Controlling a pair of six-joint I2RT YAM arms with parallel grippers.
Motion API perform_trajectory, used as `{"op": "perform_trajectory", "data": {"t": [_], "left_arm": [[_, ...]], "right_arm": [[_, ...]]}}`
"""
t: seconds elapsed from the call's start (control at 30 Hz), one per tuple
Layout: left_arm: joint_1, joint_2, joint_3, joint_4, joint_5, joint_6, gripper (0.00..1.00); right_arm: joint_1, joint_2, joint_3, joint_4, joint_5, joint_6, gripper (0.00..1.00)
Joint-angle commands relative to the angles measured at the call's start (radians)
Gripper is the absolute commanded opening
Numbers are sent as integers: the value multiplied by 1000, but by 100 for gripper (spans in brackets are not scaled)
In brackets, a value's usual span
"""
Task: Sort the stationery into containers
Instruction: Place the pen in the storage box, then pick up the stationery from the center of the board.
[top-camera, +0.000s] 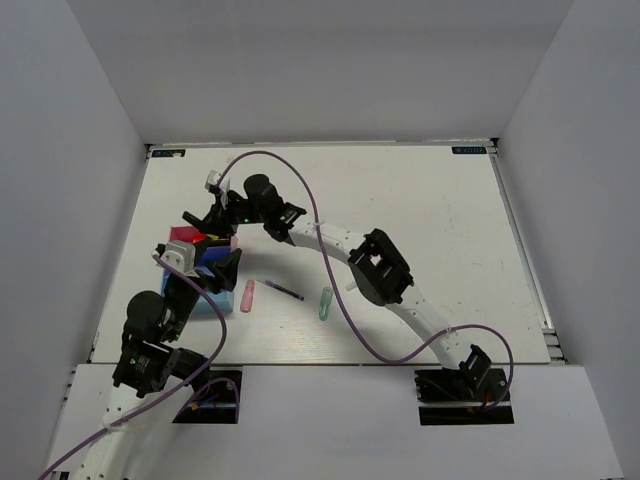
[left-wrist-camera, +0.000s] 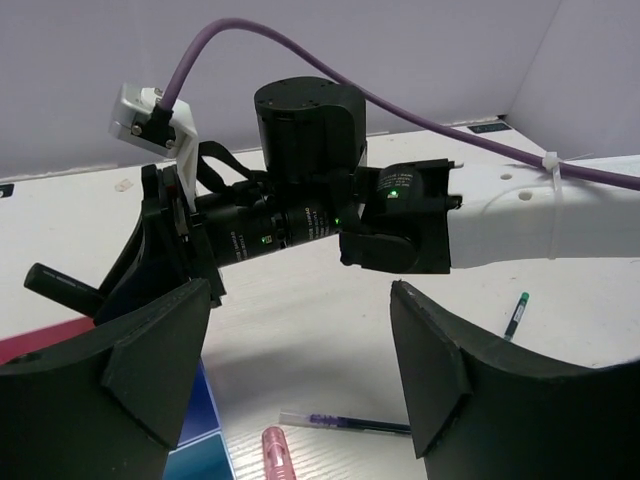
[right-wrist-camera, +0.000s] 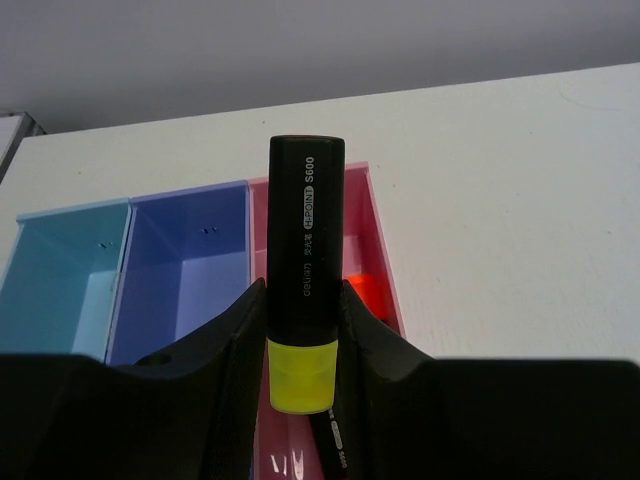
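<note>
My right gripper (right-wrist-camera: 305, 330) is shut on a black highlighter with a yellow end (right-wrist-camera: 305, 290), held nearly level over the pink box (right-wrist-camera: 365, 230). That box holds an orange-ended highlighter (right-wrist-camera: 362, 290) and another black one (right-wrist-camera: 338, 445). A blue box (right-wrist-camera: 190, 260) adjoins it. In the top view the right gripper (top-camera: 205, 222) hangs over the pink box (top-camera: 184, 236). My left gripper (top-camera: 222, 268) is open and empty beside the boxes. In its own view the left gripper (left-wrist-camera: 300, 330) is above a thin blue and white pen (left-wrist-camera: 345, 423). A pale green marker (top-camera: 325, 303) lies on the table.
A light blue box (right-wrist-camera: 65, 270) adjoins the blue one. A pink capped item (top-camera: 248, 295) lies left of the pen (top-camera: 283, 290). A thin dark item with a green tip (left-wrist-camera: 516, 314) lies further right. The right arm (top-camera: 380, 265) stretches across the table's middle.
</note>
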Motion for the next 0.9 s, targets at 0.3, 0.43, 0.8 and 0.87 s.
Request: {"op": "perform_trajectory", "data": {"t": [0.3, 0.43, 0.8, 0.87], "left_arm": [[-1, 19, 68, -107, -7, -2, 84], [-4, 24, 79, -128, -7, -8, 84], [0, 258, 290, -452, 108, -130, 0], [-1, 393, 330, -567, 91, -195, 1]], "right_arm": [[-2, -8, -14, 75, 12, 0, 57], [-7, -17, -15, 72, 12, -2, 58], [-93, -282, -27, -450, 434, -39, 0], [-148, -348, -93, -614, 451, -31, 49]]}}
